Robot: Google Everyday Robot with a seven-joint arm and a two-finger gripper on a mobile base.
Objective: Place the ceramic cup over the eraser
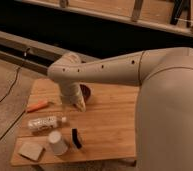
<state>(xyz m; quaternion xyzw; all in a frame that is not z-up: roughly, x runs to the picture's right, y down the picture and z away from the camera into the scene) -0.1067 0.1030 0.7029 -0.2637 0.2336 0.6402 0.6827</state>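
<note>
Two task items sat near the table's (110, 131) near edge: the cup (56, 142), and the eraser (76, 138) just beside it, not touching, on the side away from the left edge. The eraser's long axis ran roughly near edge to far edge. The gripper (79, 103) hung mid-table, pointing down, jaws apart, holding nothing. From it the cup lay toward the near edge and slightly left, past the bottle (46, 122). Next likely needs a reach nearward, then a short sideways carry.
</note>
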